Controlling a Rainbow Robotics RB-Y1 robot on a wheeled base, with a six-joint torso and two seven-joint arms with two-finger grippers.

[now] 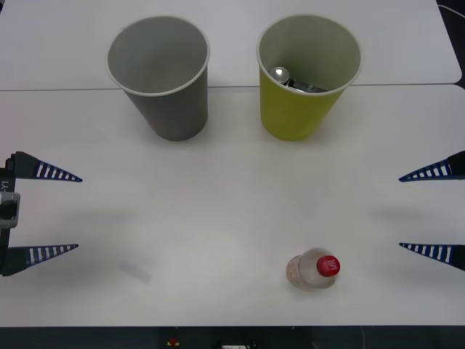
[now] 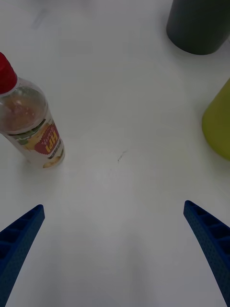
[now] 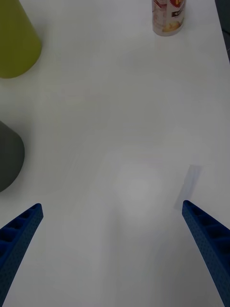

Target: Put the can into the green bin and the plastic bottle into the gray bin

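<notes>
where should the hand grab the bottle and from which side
Probably around the bottle's clear body just under the red cap, coming in sideways from the robot's right. It stands upright on the table, nearer the open right hand than the open left hand, with nothing between.

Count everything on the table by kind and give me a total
Bins: 2, the gray bin and the green bin
Cans: 1, the can inside the green bin
Bottles: 1, the plastic bottle standing on the table
Total: 4
</notes>
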